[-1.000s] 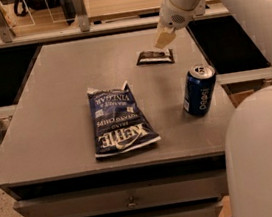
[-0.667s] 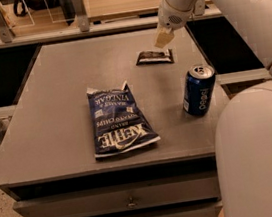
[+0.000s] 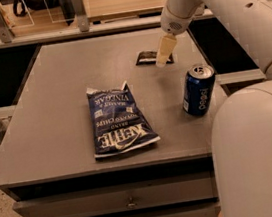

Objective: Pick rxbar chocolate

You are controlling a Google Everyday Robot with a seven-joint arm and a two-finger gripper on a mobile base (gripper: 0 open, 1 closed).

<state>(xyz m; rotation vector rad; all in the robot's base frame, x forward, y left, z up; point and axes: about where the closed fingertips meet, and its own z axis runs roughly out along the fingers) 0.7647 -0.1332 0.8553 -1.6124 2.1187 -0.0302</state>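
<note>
The rxbar chocolate [image 3: 148, 57], a small flat black bar, lies on the grey table [image 3: 59, 101] toward its far right. My gripper [image 3: 163, 53] hangs from the white arm and points down, directly over the bar's right end, which it partly hides. Its cream-coloured fingers [image 3: 164, 49] are wide open and overlap the bar; I cannot tell whether they touch it.
A large dark-blue Kettle chip bag [image 3: 118, 120] lies flat at the table's middle. A blue Pepsi can [image 3: 198, 90] stands upright near the right edge, in front of the gripper. The robot's white body [image 3: 258, 154] fills the lower right. A shelf with a rail runs behind the table.
The gripper has shifted slightly, staying over the right end of the bar. The bar, bag and can have not moved.
</note>
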